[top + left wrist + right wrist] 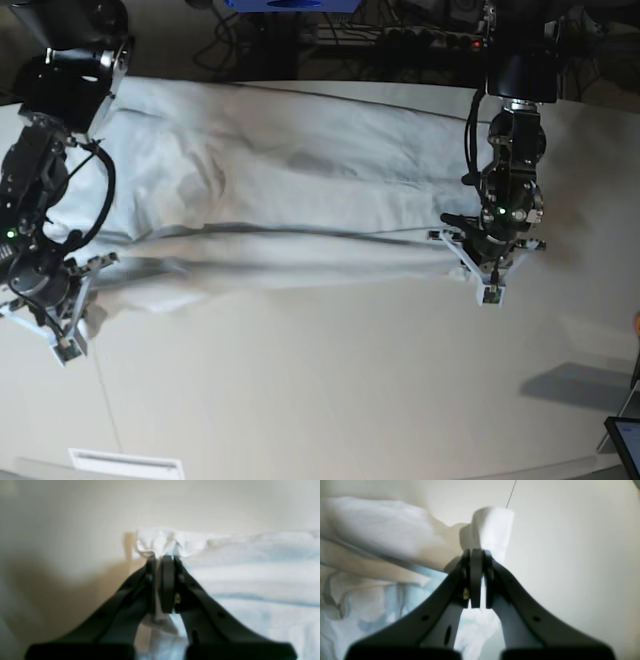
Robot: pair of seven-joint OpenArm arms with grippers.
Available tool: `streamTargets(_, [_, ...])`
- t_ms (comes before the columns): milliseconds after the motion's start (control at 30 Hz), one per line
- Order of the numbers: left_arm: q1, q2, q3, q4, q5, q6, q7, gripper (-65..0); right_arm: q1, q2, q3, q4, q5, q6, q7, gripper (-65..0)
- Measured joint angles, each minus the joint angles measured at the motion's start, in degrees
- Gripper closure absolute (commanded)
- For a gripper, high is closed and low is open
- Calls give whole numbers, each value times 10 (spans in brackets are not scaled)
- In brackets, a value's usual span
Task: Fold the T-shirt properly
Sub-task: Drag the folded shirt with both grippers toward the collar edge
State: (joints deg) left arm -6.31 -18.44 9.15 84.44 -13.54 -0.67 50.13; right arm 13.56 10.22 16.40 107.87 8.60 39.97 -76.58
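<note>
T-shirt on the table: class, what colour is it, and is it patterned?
Plain white soft cotton T-shirt, no print; clearest in the base view.

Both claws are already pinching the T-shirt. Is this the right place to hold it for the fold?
Probably yes. The left claw and right claw each pinch an end of the T-shirt along its far edge, reaching over from the near side. That edge runs stretched between them, so it should lift evenly.

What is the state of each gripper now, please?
Left gripper: closed, pinching an edge of the T-shirt.
Right gripper: closed, pinching another edge of the T-shirt.
</note>
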Motion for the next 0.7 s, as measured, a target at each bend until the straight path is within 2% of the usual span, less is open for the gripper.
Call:
streamTargets(333, [-2,-10,0,3,-4,0,0,0,-82,0,5,51,-2,1,-3,-3])
streamTargets(467, [-3,-10,0,7,-4,0,1,0,-84,-13,46,52,9,1,3,-1])
streamTargets(633, [11,-10,-28,64,-4,-2,-1,0,-107,-12,91,52,37,0,-5,-1])
streamTargets(700, [14,-11,-32,75,-2,-2,15,0,-121,-10,99,53,48,1,-4,-1])
